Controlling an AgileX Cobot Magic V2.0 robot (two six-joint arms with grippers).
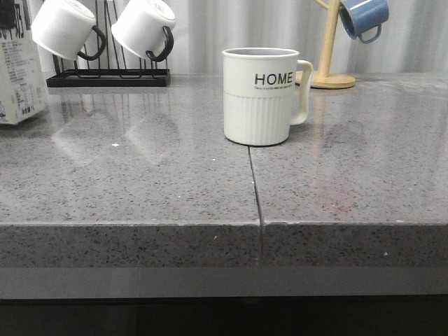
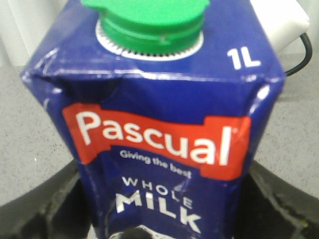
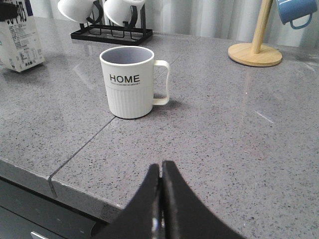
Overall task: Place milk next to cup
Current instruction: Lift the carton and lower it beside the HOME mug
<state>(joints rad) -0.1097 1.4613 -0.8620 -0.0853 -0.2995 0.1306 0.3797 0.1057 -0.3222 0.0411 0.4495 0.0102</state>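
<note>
The milk (image 1: 19, 73) stands on the grey counter at the far left edge of the front view, well left of the cup (image 1: 260, 96). In the left wrist view its blue top with "WHOLE MILK" and a green cap (image 2: 159, 129) fills the frame. My left gripper (image 2: 164, 204) has a finger against each side of the carton and is closing on it. The cup is cream-white with "HOME" and a ribbed lower half, and stands mid-counter with its handle to the right (image 3: 128, 82). My right gripper (image 3: 160, 167) is shut and empty, over the counter's front part, short of the cup.
A black rack (image 1: 108, 75) with two white, black-handled mugs stands at the back left. A wooden mug tree (image 1: 327, 73) with a blue mug (image 1: 364, 17) stands at the back right. A seam (image 1: 253, 182) runs from the cup to the counter's front edge.
</note>
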